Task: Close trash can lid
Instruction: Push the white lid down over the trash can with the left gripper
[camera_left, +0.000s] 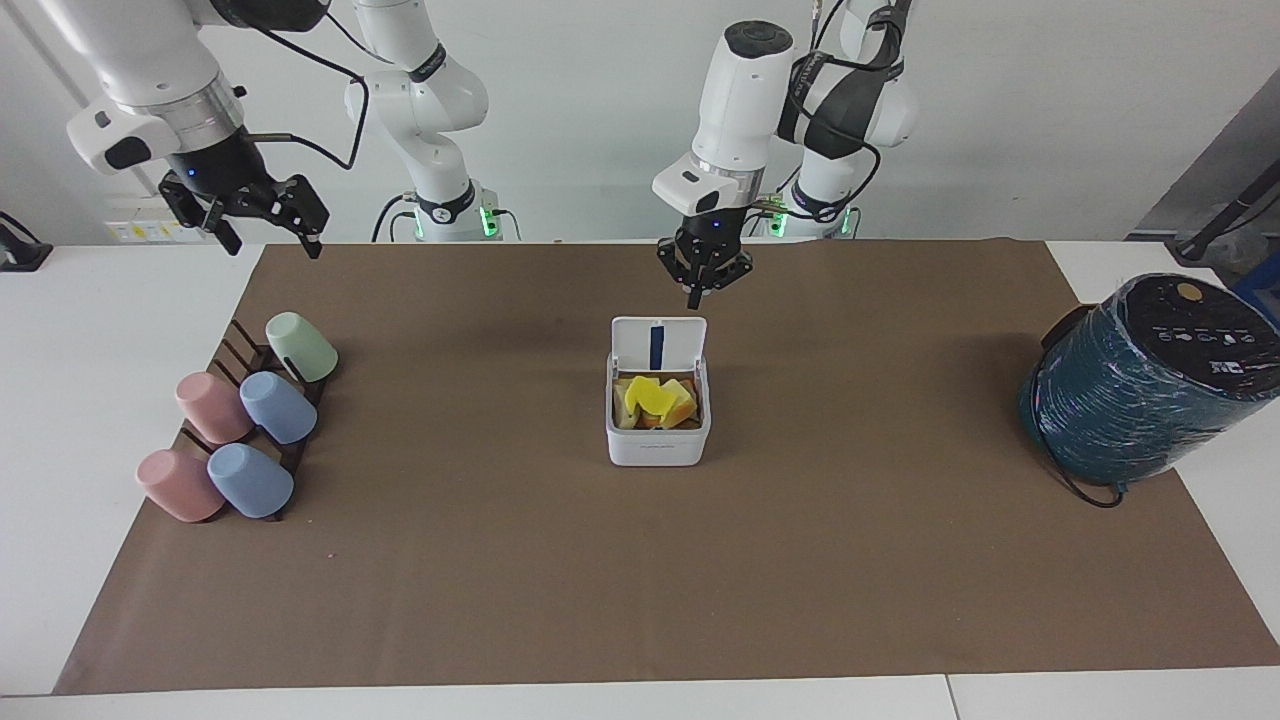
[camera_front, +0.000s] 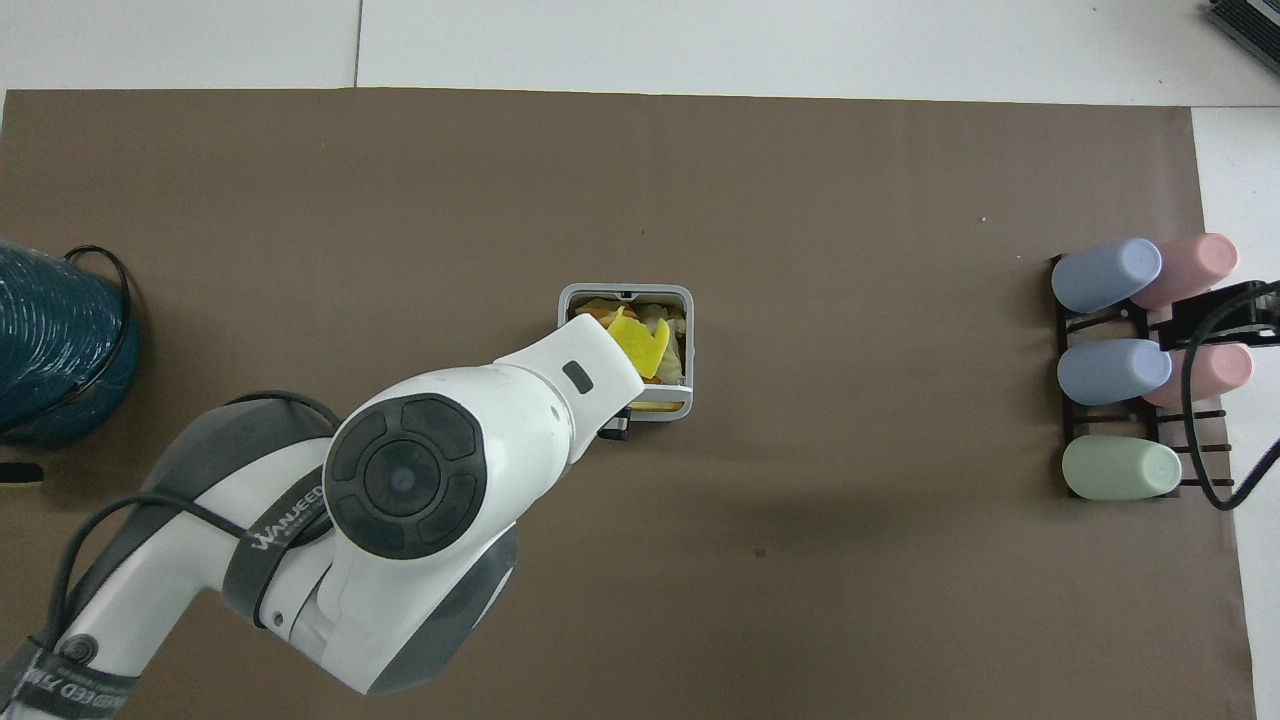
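- Tabletop (camera_left: 1120, 560): you've got a brown mat (camera_left: 500, 600) across most of it.
- Teal cylinder (camera_left: 1140, 400): sits at the mat's edge, toward the left arm's end.
- Cup rack (camera_left: 235, 430): five cups tipped on it, toward the right arm's end.
- Trash can (camera_left: 657, 440): mid-mat, well apart from both, with yellow and orange scraps inside.
- Lid (camera_left: 658, 343): stands upright on the can's edge nearer the robots; you see its blue strip.
- Left claw (camera_left: 703, 283): hangs above the lid's top edge, not touching; fingers look drawn together, pointing down.
- Right claw (camera_left: 262, 215): the arm waits, claw raised over the cup rack, fingers apart.
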